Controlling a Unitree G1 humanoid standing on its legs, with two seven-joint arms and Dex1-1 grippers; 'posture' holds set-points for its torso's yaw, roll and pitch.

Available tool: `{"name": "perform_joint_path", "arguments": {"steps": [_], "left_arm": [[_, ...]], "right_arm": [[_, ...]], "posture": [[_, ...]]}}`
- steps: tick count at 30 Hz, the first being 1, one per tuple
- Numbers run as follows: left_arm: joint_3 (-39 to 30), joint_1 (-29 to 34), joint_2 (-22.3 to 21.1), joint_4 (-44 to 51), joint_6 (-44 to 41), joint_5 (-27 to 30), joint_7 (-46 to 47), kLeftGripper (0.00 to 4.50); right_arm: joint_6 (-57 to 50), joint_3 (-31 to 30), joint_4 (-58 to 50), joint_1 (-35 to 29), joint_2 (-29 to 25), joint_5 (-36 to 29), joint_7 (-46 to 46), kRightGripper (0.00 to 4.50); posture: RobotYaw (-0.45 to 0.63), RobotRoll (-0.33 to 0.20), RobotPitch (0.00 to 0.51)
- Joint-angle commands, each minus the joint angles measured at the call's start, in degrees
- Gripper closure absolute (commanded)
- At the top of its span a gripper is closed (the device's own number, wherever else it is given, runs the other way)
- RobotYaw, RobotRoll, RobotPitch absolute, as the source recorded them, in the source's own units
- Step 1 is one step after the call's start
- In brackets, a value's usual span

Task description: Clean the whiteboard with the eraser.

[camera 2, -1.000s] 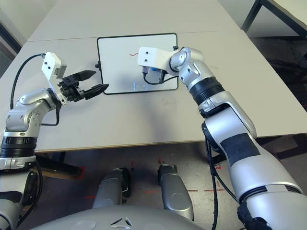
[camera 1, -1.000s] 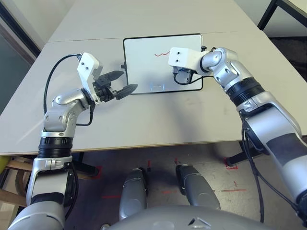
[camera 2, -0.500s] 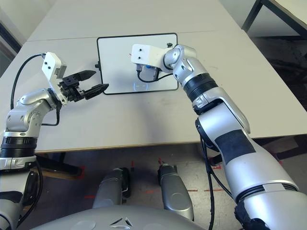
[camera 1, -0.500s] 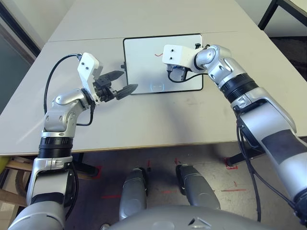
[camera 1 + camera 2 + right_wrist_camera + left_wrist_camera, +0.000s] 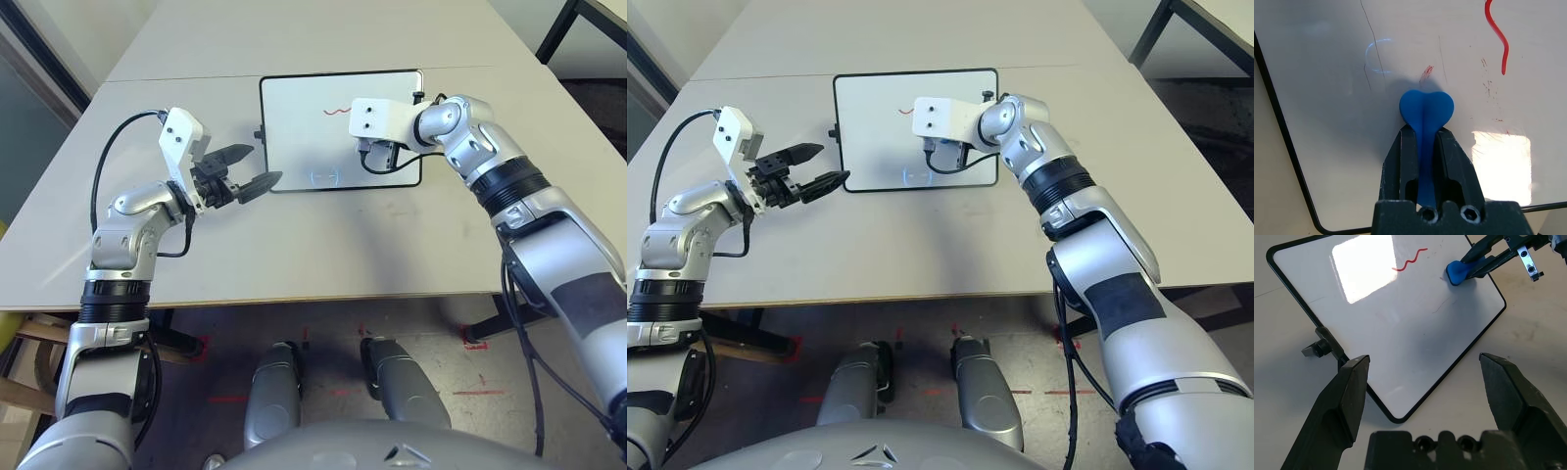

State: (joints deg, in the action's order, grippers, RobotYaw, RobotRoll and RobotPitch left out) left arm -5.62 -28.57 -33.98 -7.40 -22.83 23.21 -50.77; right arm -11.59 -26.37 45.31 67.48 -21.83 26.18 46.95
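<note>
Over the whiteboard (image 5: 304, 127), the right gripper (image 5: 1420, 134) clenches the eraser (image 5: 1426, 110), its arm blocking part.

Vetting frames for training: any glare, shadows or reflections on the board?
Left wrist view: hard white glare patch on the whiteboard beside the red squiggle, soft shadow near the eraser. Right wrist view: glare patch again, shadow around the eraser, faint blue-white arc reflection. Left eye view: small bluish arcs, no hard glare patch.

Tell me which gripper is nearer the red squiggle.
The right: its gripper grips the eraser over the whiteboard, near the squiggle. The left gripper hangs open by the board's left edge.
</note>
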Motion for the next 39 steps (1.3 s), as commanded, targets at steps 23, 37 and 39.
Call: {"name": "perform_joint_path", "arguments": {"steps": [23,37,39], "left_arm": [[0.42,-0.16,0.27,-0.18,0.63,-0.40,-0.26,0.00],[-0.44,1.44,-0.35,1.74,-0.10,0.05,0.39,0.00],[-0.57,1.70,-0.40,2.10,-0.27,0.12,0.55,0.00]], "right_arm": [[3.01,1.67,8.72,9.51,0.65,-0.12,-0.06,4.29],[7.70,1.57,19.71,12.34,5.26,0.75,-4.15,4.29],[8.08,1.53,20.85,12.63,5.81,0.77,-4.39,4.29]], "posture": [[-0.16,0.000,0.134],[-0.13,0.000,0.140],[-0.13,0.000,0.141]]}}
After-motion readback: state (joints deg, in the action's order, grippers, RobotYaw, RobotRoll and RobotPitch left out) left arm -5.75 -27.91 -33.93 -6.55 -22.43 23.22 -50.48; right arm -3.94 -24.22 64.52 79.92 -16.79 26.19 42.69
